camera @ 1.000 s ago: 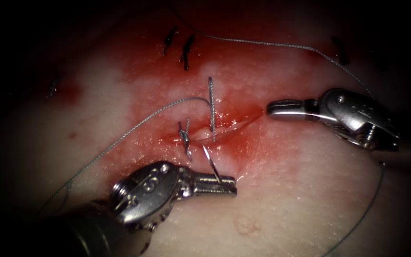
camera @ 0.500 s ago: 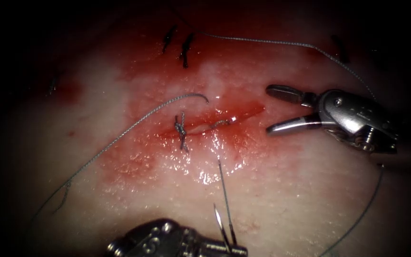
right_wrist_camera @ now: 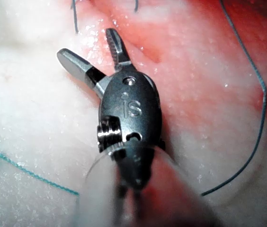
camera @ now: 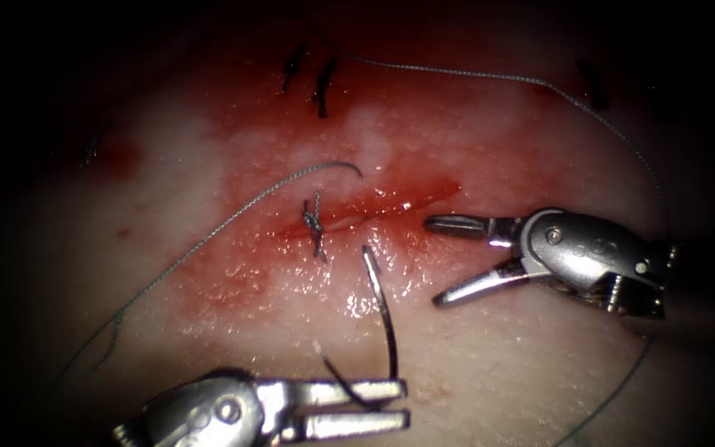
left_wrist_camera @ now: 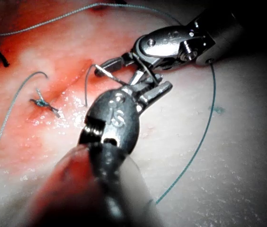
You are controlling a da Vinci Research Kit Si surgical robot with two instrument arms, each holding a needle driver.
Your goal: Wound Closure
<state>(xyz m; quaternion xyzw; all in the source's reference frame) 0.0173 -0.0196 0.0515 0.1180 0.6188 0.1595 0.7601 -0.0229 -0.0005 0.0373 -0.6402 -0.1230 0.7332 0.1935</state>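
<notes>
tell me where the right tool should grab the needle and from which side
Probably the upper stretch of the needle, short of its free end. That arc stands clear of the tissue, while the left tool grips it lower down. The right tool, jaws open and empty, sits on the arc's right, so come from the right, jaws square across the curve.

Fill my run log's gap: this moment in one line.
left tool: holds needle nearer tip | needle: out of tissue, below cut | right tool: open, holds nothing
</notes>
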